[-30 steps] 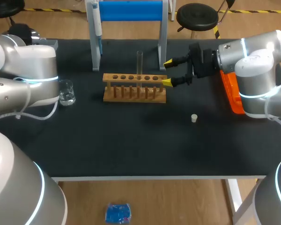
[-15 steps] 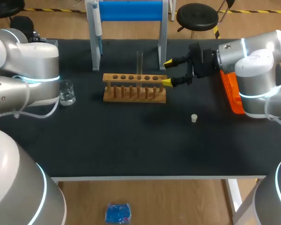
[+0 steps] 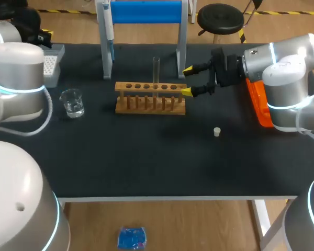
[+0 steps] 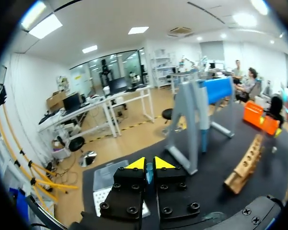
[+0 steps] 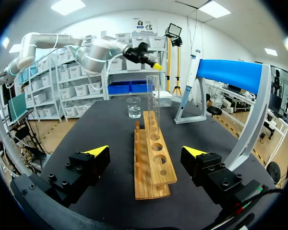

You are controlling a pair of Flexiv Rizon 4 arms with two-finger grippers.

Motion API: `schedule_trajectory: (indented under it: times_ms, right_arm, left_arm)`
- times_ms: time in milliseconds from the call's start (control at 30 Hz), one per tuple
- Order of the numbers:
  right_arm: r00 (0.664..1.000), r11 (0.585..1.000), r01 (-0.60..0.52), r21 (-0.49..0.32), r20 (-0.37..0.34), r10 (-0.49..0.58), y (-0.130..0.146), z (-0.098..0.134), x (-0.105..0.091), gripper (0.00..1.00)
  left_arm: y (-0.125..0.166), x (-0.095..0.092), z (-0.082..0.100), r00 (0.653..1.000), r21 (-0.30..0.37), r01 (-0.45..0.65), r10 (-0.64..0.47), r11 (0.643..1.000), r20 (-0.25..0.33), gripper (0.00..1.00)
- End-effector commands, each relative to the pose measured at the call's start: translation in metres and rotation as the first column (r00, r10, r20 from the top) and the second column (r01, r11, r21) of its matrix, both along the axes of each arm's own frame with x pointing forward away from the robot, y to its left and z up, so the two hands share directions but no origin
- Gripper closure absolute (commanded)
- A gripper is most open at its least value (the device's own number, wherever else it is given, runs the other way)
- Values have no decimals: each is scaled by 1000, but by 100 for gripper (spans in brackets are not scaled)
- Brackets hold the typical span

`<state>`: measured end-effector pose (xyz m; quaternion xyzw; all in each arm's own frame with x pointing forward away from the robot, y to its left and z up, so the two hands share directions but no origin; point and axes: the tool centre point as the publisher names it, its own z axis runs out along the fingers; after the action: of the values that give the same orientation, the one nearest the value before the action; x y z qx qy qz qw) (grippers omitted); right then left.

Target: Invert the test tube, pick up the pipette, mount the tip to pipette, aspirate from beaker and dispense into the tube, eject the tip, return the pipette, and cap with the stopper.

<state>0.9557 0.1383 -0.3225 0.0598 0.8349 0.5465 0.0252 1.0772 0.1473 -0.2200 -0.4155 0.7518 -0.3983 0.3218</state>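
the black table [image 3: 146,162] carries the whole setup in a loose row, so that each arm has its own things near to it. at the far left corner the left gripper [image 4: 149,164] hangs over the tip box [image 3: 52,61]. its yellow tips are pressed almost together, and something small, probably a pipette tip, is pinched between them. whether it waits there or is on the move, i cannot make out. just beside the box, toward the front, stands the glass beaker [image 3: 72,102] with a little clear liquid, apart from the other things.

the pipette [image 3: 108,23] hangs on the left post of the blue-topped stand [image 3: 146,11], so it is not yet picked up. in front of the stand is the wooden rack [image 3: 150,103], and the test tube [image 3: 156,70] stands upright in one of its holes, seemingly with the mouth upward, ready to receive liquid.

the right gripper [image 3: 188,80] is at the right end of the rack, level with it, its fingers spread wide and touching nothing. the small white stopper [image 3: 216,132] lies alone on the table, nearer the front, within reach for the last step. an orange container [image 3: 257,104] sits under the right arm, perhaps for the used tip.
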Motion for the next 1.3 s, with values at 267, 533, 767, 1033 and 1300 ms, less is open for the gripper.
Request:
schedule_trajectory:
  times_ms: [267, 533, 767, 1033, 1300]
  right_arm:
    - [1000, 1000, 1, 0, 1, -1, 0, 0, -1, 0]
    - [1000, 1000, 1, 0, 1, -1, 0, 0, -1, 0]
    - [1000, 1000, 1, 0, 1, -1, 0, 0, -1, 0]
    - [1000, 1000, 1, 0, 1, -1, 0, 0, -1, 0]
    - [1000, 1000, 1, 0, 1, -1, 0, 0, -1, 0]
  left_arm:
    - [8, -76, 43, 899, -112, 437, -438, 893, 17, 100]
    - [8, -76, 43, 899, -112, 437, -438, 893, 17, 100]
    - [8, -76, 43, 899, -112, 437, -438, 893, 17, 100]
    - [-57, -125, 83, 637, -27, 763, -759, 645, -132, 100]
    - [-118, -179, 96, 476, -47, 865, -846, 500, -239, 100]
